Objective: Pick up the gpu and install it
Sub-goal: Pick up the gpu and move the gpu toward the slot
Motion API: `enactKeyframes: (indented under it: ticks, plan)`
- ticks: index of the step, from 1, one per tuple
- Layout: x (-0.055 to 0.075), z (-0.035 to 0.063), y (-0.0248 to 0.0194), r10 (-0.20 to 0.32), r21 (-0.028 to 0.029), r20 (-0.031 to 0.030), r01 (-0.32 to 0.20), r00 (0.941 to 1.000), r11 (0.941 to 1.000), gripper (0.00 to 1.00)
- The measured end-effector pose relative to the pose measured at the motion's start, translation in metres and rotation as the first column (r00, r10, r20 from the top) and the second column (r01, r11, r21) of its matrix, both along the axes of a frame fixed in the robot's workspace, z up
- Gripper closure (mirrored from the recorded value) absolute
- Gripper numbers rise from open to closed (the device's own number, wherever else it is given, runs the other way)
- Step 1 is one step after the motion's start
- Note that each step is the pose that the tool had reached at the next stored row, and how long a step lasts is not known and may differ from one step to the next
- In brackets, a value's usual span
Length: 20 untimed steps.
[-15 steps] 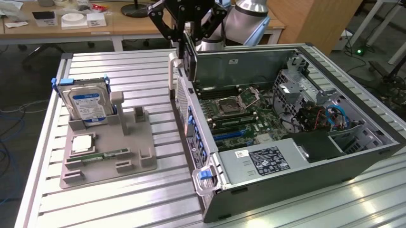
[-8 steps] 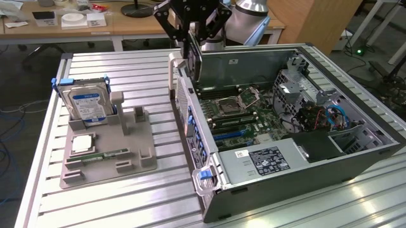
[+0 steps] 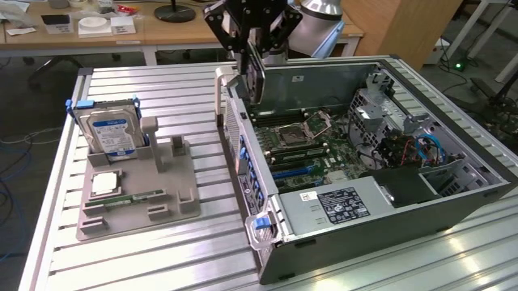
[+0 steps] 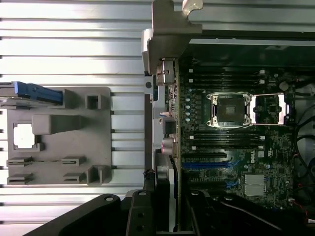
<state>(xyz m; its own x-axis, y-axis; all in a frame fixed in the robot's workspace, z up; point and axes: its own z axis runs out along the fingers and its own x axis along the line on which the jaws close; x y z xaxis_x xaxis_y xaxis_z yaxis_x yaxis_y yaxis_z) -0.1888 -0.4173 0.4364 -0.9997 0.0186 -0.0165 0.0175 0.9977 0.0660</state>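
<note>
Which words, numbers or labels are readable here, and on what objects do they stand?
None can be read.
Blue label on the silver hard drive: too small.
Black-and-white sticker on the grey metal power supply box: blurred.
White print on the green motherboard: blurred.

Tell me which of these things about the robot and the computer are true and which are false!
1. The pincer grips the gpu. True.
2. The gpu lies flat on the table. False: it hangs upright from the pincer, at the edge of the computer case.
3. The hard drive with the blue label stands upright in the grey holder. True.
4. The grey holder sits inside the computer case. False: it lies on the table beside the case, on the exterior view's left.
5. The computer case is shut. False: its side is open and the motherboard shows.
</note>
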Motion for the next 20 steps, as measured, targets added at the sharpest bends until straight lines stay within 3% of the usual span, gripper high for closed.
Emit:
enactKeyframes:
  ticks: [20]
  plan:
    - [0.023,-0.0006,0.0,0.0,0.0,0.0001,0.0,1.0,1.0,0.72]
